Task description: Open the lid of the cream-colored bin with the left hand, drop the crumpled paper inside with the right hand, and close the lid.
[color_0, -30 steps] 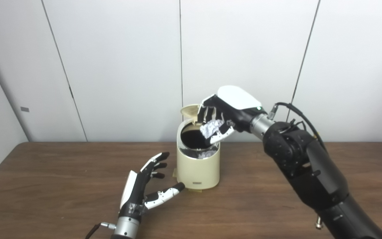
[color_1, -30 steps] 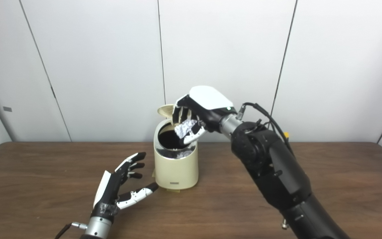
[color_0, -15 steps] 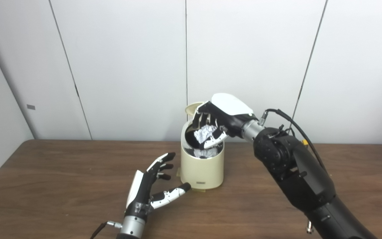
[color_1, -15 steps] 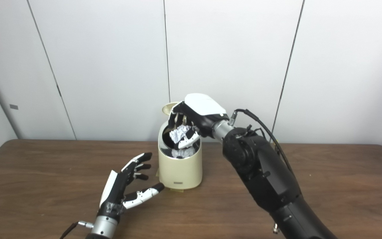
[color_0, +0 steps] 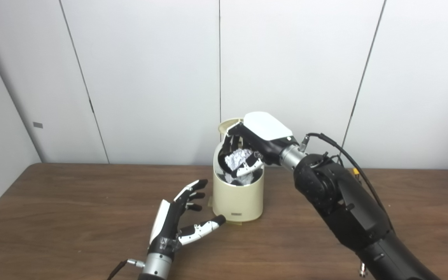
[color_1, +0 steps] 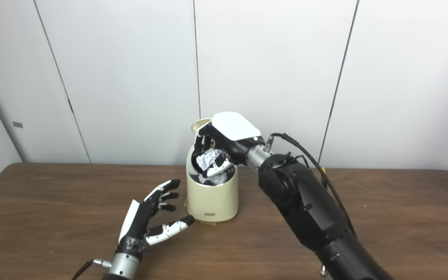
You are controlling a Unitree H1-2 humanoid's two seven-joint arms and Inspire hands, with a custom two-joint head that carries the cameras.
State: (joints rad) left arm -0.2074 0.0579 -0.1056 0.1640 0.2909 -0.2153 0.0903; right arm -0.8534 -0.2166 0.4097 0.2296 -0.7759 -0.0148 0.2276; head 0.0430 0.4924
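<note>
so the left hand (color_0: 177, 223) sits empty with fingers spread at the bin's (color_0: 238, 194) 8 o'clock on the table (color_0: 72, 217), lid (color_0: 228, 126) already up, right hand (color_0: 247, 149) clutching the crumpled paper (color_0: 236, 157) over the opening, leaving just the drop and lid closing

Cream bin (color_0: 238, 196) upright on bench (color_0: 72, 217), lid (color_0: 227, 126) flipped up; crumpled white paper (color_0: 236, 158) at its open mouth.
</note>
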